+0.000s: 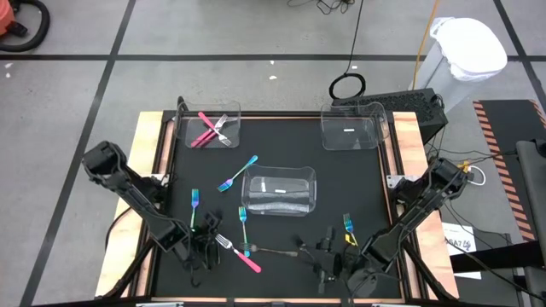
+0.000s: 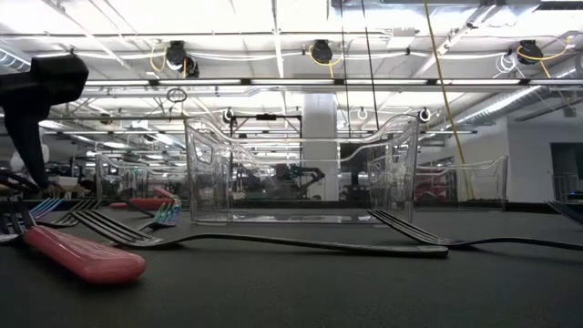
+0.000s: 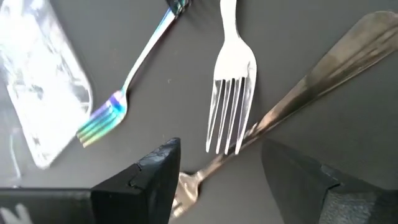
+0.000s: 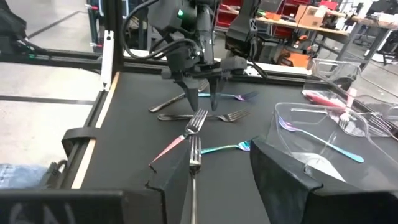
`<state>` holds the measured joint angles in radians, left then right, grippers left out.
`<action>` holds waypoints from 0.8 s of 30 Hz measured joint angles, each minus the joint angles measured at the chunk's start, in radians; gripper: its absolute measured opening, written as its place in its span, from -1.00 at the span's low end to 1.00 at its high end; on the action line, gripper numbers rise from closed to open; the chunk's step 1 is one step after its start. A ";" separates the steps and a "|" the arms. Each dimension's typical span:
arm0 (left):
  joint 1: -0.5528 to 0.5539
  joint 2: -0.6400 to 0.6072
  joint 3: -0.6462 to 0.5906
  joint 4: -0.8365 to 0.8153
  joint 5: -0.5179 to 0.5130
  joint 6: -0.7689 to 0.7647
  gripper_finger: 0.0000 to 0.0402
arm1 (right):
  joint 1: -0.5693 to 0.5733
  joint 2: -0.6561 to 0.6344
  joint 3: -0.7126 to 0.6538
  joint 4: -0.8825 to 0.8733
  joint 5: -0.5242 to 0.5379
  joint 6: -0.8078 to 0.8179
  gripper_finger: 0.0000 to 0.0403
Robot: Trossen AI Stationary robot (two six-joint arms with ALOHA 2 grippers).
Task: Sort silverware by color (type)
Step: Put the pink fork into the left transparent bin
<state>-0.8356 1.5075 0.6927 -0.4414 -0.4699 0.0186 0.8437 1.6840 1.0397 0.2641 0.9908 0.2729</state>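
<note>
Now your left end effector (image 3: 217, 180) hung spread over a pink-handled fork (image 3: 231, 99) crossing a grey handle (image 3: 329, 68); your right end effector (image 4: 221, 180) was spread above another fork (image 4: 194, 162).

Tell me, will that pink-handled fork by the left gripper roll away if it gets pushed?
Probably not: the pink-handled fork lies flat on the mat, so it would likely slide or spin. It looks stiff. Its tines seem to cross a grey fork below the open left gripper, which might get dragged along.

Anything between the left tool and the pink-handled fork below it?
Nothing visible: the left tool hangs open right over the pink-handled fork. The fork's tines lie across a grey utensil underneath.
</note>
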 joint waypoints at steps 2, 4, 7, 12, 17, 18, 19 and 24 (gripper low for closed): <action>0.000 0.010 0.000 0.009 -0.004 0.050 0.12 | 0.000 0.000 0.000 -0.001 0.000 0.000 -0.18; 0.000 0.018 0.000 0.018 -0.011 0.107 0.12 | 0.001 0.000 0.000 -0.004 0.000 -0.003 -0.18; 0.000 0.033 0.001 0.016 -0.022 0.176 0.12 | 0.001 0.000 0.000 -0.003 0.000 -0.004 -0.18; 0.000 0.044 0.001 0.017 -0.041 0.214 0.12 | 0.001 0.000 0.000 -0.002 0.000 -0.015 -0.18; -0.004 0.044 0.001 0.019 -0.057 0.216 0.06 | 0.001 0.000 0.000 0.000 0.000 -0.023 -0.18; -0.005 0.044 0.000 0.019 -0.058 0.216 0.02 | 0.001 0.000 0.000 0.000 0.000 -0.023 -0.18; -0.005 0.044 0.001 0.019 -0.058 0.217 -0.01 | 0.001 0.000 0.000 0.000 0.000 -0.023 -0.18; -0.005 0.044 0.001 0.018 -0.059 0.226 -0.23 | 0.001 0.000 0.000 0.000 0.001 -0.024 -0.18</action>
<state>-0.8402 1.5513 0.6933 -0.4237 -0.5285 0.2446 0.8444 1.6840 1.0397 0.2646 0.9916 0.2493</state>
